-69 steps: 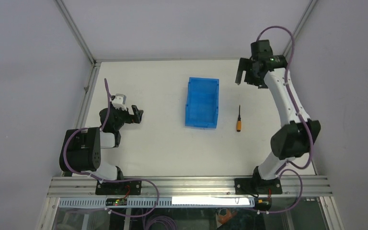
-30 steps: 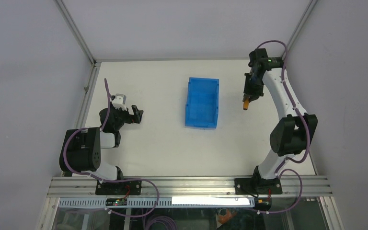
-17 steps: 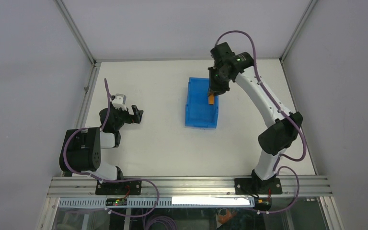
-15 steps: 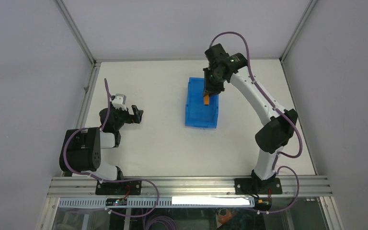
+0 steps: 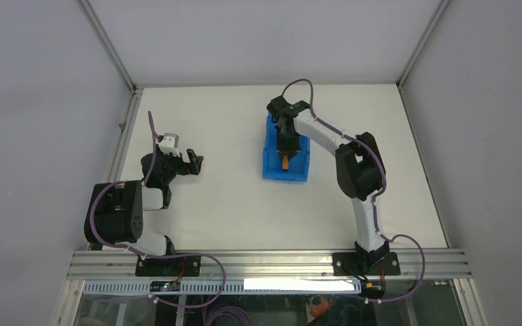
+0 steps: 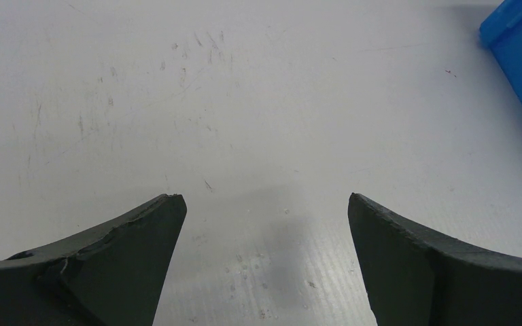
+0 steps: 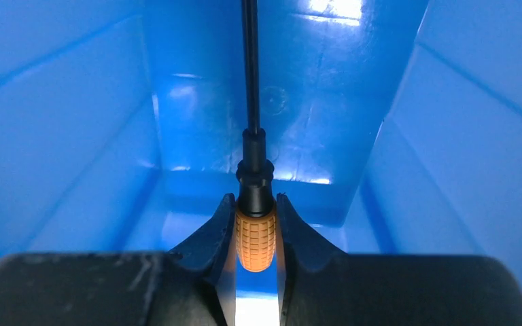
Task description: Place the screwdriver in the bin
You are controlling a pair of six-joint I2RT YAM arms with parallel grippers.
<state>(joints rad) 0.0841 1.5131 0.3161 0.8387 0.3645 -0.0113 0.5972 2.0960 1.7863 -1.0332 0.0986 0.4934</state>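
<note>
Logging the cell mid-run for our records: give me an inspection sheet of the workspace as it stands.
Surface: white table, lightly scuffed.
Job's things: bin mid-table; screwdriver inside its walls, held by the orange handle, not yet released.
Clutter: nothing seen.
Grippers: right gripper shut on the screwdriver; left gripper open, empty, over bare table.
Cables: purple cables run along both arms.
Surroundings: grey walls, aluminium frame.

Bright, even light is cast throughout; white glare is caught inside the bin (image 7: 448, 102), and a soft shadow is thrown on the table (image 6: 245, 102).
</note>
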